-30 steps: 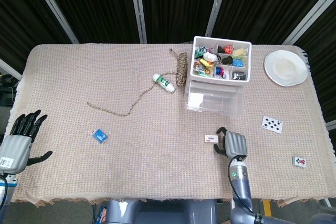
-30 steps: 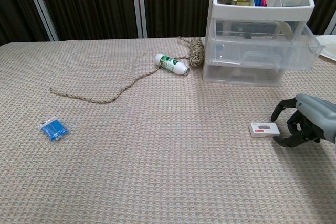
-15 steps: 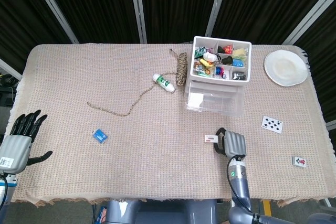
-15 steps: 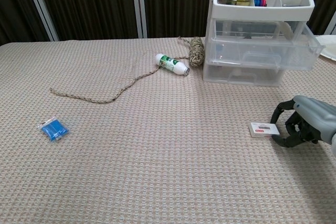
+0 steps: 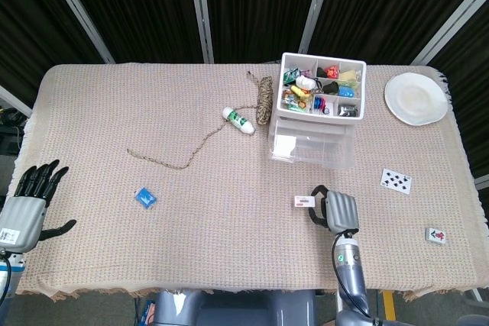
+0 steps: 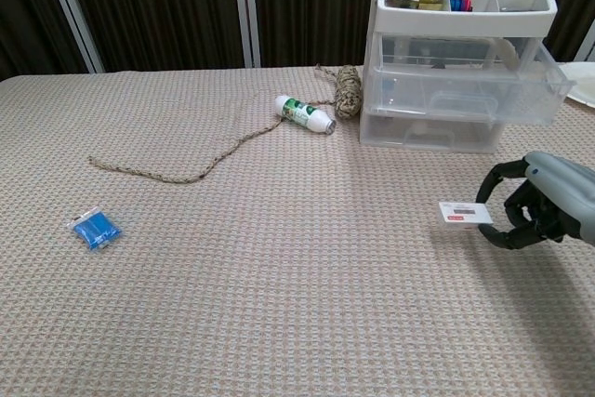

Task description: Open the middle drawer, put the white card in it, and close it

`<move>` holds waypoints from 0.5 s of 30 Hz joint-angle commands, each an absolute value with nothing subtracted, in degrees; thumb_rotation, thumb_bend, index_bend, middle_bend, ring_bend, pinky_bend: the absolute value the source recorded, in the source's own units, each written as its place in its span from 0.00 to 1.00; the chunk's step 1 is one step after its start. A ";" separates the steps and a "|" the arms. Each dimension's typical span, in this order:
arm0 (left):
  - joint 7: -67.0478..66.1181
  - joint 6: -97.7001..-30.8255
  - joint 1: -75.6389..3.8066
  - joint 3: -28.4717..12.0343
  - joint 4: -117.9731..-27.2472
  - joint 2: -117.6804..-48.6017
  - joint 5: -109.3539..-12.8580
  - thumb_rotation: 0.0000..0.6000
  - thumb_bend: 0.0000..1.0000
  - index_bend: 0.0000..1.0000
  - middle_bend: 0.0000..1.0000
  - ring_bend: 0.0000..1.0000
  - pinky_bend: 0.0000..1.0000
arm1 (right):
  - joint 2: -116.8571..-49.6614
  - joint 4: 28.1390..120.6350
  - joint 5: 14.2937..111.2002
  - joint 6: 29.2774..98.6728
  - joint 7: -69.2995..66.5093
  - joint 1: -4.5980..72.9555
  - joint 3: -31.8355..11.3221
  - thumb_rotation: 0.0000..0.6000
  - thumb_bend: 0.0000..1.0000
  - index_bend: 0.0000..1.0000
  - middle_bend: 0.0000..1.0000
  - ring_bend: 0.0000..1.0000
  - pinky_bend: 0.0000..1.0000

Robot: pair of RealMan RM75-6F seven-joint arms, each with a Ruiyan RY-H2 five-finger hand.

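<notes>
- My left hand (image 5: pixel 30 202) sits at the bench's (image 5: pixel 114 112) left edge with its fingers spread and nothing in them; only the head view shows it.
- The blue packet (image 6: pixel 96 230), the cord (image 6: pixel 177 166) and the white bottle (image 6: pixel 305 114) lie well left of the work and play no part.
- The card (image 6: pixel 465 214) is the change: a second ago it lay flat on the cloth just beside my right hand (image 6: pixel 539 213); now its right end is pinched in those fingers and the free end seems to float off the bench. I judge the pick made.
- The chest view gives me that lift; from the head view the card (image 5: pixel 305 201) merely looks nudged left, with the hand (image 5: pixel 334 211) beside it.
- The middle drawer (image 6: pixel 465 90) of the drawer unit (image 6: pixel 463 53) already stands pulled out, plainest in the chest view, so next I must carry the card up and over its front wall.
- The plate (image 5: pixel 416 98), playing card (image 5: pixel 396 180) and small tile (image 5: pixel 435 236) to the right show fully only from the head.
</notes>
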State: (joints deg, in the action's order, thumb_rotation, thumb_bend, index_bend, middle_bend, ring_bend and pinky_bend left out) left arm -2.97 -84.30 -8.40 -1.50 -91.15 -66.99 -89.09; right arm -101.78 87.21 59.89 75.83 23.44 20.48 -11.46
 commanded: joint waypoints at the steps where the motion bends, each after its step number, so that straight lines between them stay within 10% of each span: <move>1: -3.07 -84.37 -8.38 -1.53 -91.10 -67.05 -89.09 1.00 0.14 0.08 0.00 0.00 0.00 | -98.79 91.73 61.45 77.65 21.88 18.70 -10.73 1.00 0.31 0.60 0.84 0.87 0.72; 15: -3.44 -84.61 -8.40 -1.39 -90.89 -67.24 -89.65 1.00 0.14 0.08 0.00 0.00 0.00 | -86.50 110.59 65.48 83.22 21.60 16.07 -14.11 1.00 0.31 0.61 0.84 0.87 0.72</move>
State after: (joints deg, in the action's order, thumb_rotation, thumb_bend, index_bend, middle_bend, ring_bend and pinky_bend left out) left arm -3.44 -84.61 -8.40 -1.40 -90.89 -67.24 -89.64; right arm -88.30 108.38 64.65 82.20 20.57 16.04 -12.74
